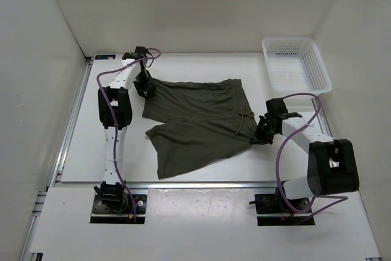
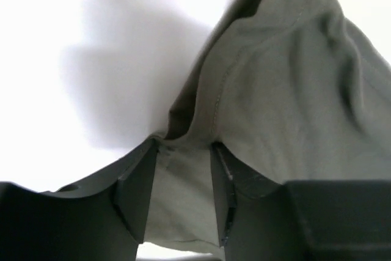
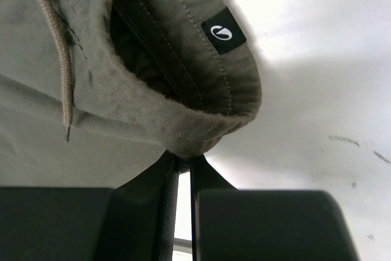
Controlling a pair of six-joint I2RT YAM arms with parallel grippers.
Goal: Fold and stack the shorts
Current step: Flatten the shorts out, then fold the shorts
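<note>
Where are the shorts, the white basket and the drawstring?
shorts (image 1: pixel 195 126), top view, middle of the fabric.
white basket (image 1: pixel 321 68), top view, its right wall.
drawstring (image 3: pixel 61 59), right wrist view, middle of the cord.

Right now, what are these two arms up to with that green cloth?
Two robot arms are handling a pair of olive shorts spread on the white table. The left gripper is part open over one leg's end at the far left, and the right gripper pinches the waistband's end. The shorts are not yet folded. A white basket sits at the far right corner.
</note>
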